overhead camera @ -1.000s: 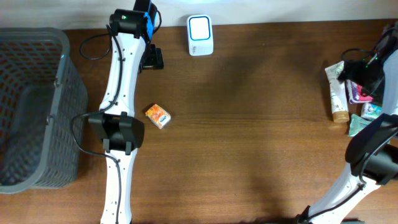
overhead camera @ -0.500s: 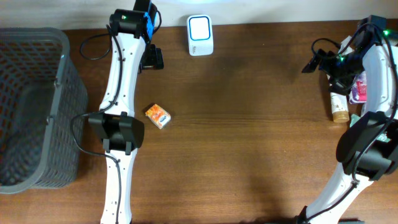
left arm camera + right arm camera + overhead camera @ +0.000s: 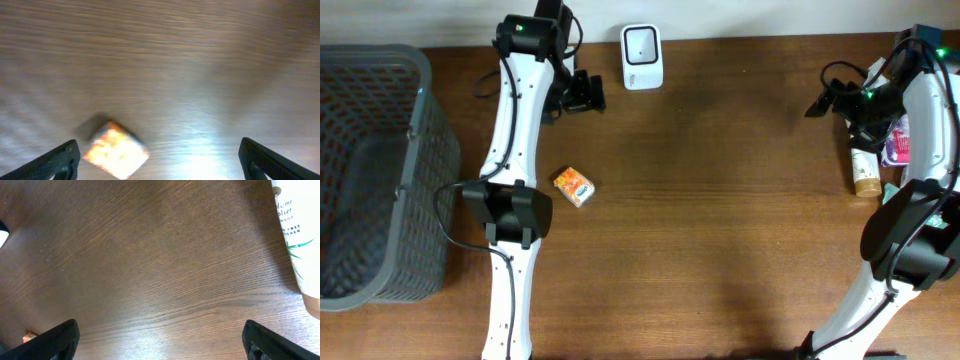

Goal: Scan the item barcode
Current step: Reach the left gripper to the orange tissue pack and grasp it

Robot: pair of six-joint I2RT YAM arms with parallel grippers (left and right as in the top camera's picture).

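While the box (image 3: 574, 186) lies unmoved, the left arm (image 3: 506, 120) swung right.

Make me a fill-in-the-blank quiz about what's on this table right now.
1. The small box lying on the wooden table is mostly ___ in colour.
2. The grey basket stands on the side of the robot's ___ arm.
3. The left gripper and the right gripper both stand wide ___, holding nothing.

Missing words: orange; left; open.

L tool (image 3: 590, 95): swung right twd scanner (image 3: 641, 57) | scanner screen: dimmed | R tool (image 3: 818, 104): shifted left off items (image 3: 866, 165)
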